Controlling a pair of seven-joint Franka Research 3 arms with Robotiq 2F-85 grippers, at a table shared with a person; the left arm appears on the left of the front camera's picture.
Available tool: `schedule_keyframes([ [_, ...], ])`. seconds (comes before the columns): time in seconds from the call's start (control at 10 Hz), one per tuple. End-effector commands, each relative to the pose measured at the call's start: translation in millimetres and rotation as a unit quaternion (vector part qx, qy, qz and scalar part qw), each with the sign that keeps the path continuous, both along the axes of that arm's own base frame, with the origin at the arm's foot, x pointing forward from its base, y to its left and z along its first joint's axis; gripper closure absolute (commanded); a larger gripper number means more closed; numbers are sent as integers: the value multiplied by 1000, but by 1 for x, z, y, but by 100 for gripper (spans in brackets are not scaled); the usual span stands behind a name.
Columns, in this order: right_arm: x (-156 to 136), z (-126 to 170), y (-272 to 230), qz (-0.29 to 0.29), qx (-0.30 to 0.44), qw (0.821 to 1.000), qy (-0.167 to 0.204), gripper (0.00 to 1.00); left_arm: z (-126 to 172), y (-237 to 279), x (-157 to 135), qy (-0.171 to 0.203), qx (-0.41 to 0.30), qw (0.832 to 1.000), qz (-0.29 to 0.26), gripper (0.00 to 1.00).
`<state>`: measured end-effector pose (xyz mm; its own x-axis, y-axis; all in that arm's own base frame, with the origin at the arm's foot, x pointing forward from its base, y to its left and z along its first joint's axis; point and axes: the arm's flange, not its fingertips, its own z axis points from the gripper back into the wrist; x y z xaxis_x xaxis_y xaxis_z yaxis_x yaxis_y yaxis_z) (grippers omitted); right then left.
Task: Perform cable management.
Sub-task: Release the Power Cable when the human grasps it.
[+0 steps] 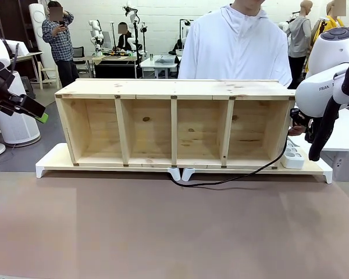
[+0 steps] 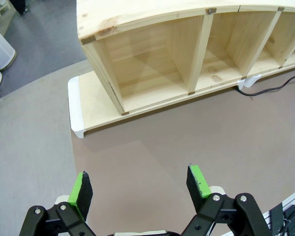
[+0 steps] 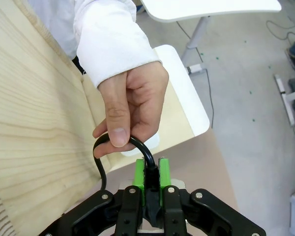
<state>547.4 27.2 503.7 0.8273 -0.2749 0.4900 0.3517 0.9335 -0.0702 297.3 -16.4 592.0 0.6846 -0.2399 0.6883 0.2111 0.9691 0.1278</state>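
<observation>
Left of the wooden shelf unit (image 1: 174, 122), the left end effector (image 2: 140, 187) hangs above the bench (image 1: 163, 232) with its green pads spread wide and nothing between them. Below the shelf unit's front edge, the cable (image 1: 232, 179) runs along the bench from near the middle toward the shelf's right end. Beside that right end, the right end effector (image 3: 151, 178) is clamped on the cable, and a person's hand (image 3: 130, 110) pinches the cable's loop just above it.
</observation>
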Motion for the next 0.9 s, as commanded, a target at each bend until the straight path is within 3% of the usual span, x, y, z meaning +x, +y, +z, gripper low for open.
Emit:
schedule_keyframes([
  [0.0,0,0,2,5,-3,1000,0,86,0,0,2,-6,-1,1000,1,0],
  [0.2,0,0,2,5,-3,1000,0,86,0,0,2,-6,-1,1000,1,0],
  [0.3,0,0,0,0,0,1000,0,66,0,0,2,-6,-1,1000,1,0],
  [0.4,0,1,-1,-2,3,1000,-4,66,0,0,2,-6,-1,1000,1,0],
  [0.5,0,1,-2,-3,1,1000,-2,46,0,0,2,-6,-1,1000,1,0],
  [0.6,0,1,-3,-2,3,1000,-2,63,0,0,2,-6,-1,1000,1,0],
  [0.7,0,2,-4,-2,5,1000,-2,27,0,0,2,-6,-1,1000,1,0],
  [0.8,1,2,-4,-2,6,1000,-1,43,0,0,2,-6,-1,1000,1,0],
])
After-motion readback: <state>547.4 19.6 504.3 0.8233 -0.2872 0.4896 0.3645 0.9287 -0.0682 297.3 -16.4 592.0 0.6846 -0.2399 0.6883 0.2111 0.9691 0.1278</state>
